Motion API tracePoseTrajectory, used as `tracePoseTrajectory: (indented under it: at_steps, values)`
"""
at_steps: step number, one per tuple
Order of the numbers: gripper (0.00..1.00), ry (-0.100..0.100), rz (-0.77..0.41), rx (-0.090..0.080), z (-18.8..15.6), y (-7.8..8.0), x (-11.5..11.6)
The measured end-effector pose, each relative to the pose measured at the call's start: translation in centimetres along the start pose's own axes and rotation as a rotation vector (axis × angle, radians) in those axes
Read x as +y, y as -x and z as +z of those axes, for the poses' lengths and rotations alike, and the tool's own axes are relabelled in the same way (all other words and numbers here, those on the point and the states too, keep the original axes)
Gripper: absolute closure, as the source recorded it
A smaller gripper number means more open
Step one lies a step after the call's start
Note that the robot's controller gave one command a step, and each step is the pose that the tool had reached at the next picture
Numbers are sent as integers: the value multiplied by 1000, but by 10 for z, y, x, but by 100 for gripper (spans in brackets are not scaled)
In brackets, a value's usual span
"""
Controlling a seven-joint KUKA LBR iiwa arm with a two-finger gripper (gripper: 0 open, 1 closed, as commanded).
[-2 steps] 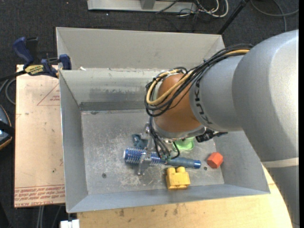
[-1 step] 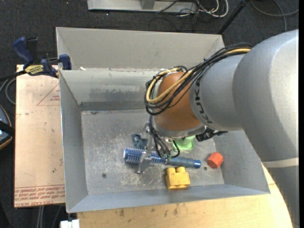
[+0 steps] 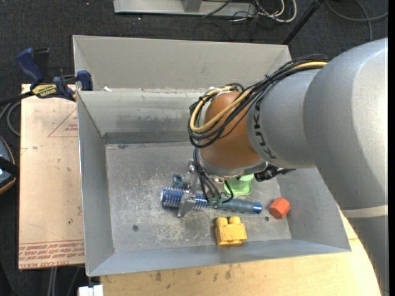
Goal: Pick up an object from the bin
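**Bin contents, one arm reaching in from the right**

- Grey metal bin (image 3: 92,165): one. All loose things are gathered in the near right part of the floor; the left part is left bare.
- Gripper (image 3: 199,197): one, carried below the orange wrist cover (image 3: 225,131) and lowered close to the floor near the middle of the bin. Whether it is spread or pressed together cannot be told, as the tip is masked by the wrist and cables. Nothing can be confirmed as held.
- Blue brush (image 3: 176,197): one. It is taken to be the task's thing, being the item directly beneath the gripper. The bristled head lies just left of the gripper, and the handle is run out to the right and slightly nearer. The long axis is thus laid left to right, and the gripper is placed over it about where head meets handle. Any closing would be judged best made across this axis, from far to near.
- Green thing (image 3: 239,185): one, just right of the gripper and on the far side of the brush handle, partly covered by the wrist.
- Orange-red block (image 3: 279,208): one, just beyond the right end of the handle.
- Yellow block (image 3: 229,230): one, on the near side of the handle, close to the near wall.
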State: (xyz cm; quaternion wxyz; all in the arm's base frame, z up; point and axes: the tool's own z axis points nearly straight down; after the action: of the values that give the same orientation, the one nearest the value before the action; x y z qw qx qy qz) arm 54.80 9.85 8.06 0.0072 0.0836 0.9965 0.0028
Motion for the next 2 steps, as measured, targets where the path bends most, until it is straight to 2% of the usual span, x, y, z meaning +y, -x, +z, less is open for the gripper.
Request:
tracePoseTrajectory:
  at_steps: [1,2]
  values:
    - [100,-4,0,10,-17,1,1]
    - [100,-4,-1,12,-25,1,1]
